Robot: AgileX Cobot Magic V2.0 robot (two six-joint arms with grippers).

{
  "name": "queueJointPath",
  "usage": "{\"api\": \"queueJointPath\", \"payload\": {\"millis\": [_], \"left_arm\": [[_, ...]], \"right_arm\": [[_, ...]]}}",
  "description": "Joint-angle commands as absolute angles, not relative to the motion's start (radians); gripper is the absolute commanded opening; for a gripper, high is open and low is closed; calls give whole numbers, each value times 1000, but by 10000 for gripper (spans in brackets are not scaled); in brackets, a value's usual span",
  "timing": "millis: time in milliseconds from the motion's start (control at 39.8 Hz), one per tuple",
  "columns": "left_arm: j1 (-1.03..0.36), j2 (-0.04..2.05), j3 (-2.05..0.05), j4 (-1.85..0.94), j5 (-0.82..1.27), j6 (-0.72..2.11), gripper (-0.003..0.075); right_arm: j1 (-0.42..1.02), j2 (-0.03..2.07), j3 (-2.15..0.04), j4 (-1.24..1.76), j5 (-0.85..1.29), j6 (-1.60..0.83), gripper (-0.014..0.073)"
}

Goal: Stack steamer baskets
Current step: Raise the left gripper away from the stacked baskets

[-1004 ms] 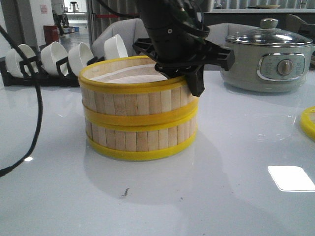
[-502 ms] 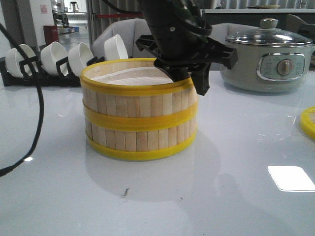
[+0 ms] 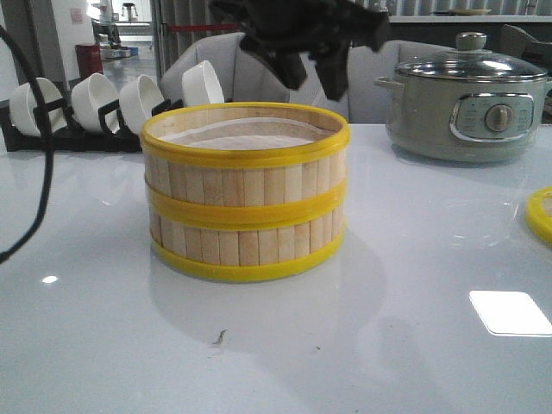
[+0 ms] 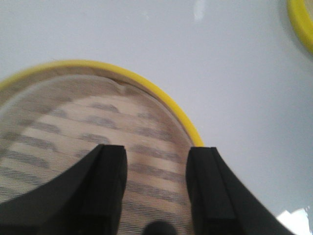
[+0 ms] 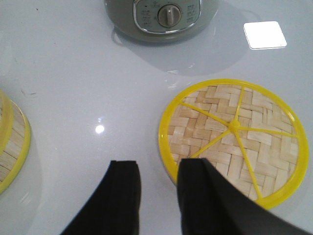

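Observation:
Two steamer baskets stand stacked at the table's middle, the upper basket (image 3: 246, 177) sitting level on the lower basket (image 3: 246, 247). My left gripper (image 3: 315, 76) hangs open above the stack's far right rim, touching nothing. In the left wrist view that gripper (image 4: 156, 152) is over the pale liner (image 4: 73, 117), just inside the yellow rim (image 4: 146, 85). My right gripper (image 5: 157, 166) is open and empty above the bare table, next to a flat woven lid (image 5: 234, 137) with a yellow rim. The stack's edge (image 5: 12, 142) shows off to one side in that view.
A grey-green electric pot (image 3: 470, 103) with a glass lid stands at the back right. White bowls in a black rack (image 3: 103, 99) line the back left. The woven lid's yellow edge (image 3: 541, 216) shows at the right border. A black cable (image 3: 39, 181) hangs at the left.
My left gripper has let go of the upper basket's right rim and risen clear above it. The upper basket now sits level on the lower one.

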State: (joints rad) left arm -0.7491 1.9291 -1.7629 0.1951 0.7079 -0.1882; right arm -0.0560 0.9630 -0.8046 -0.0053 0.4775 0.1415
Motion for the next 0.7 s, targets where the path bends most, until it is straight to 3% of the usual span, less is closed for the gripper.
{"api": "queueJointPath", "payload": {"millis": [0, 201, 502, 678], "left_arm": [[-699, 1801, -1831, 222, 667, -211, 314], [-552, 1672, -1847, 227, 695, -211, 85], [-266, 1474, -1836, 247, 801, -211, 86], [-177, 1317, -1697, 247, 781, -211, 86]], "right_arm": [[-61, 953, -840, -21, 413, 130, 316], [-61, 953, -840, -21, 414, 130, 316], [-61, 953, -840, -21, 414, 130, 316], [-61, 953, -840, -21, 413, 130, 316]]}}
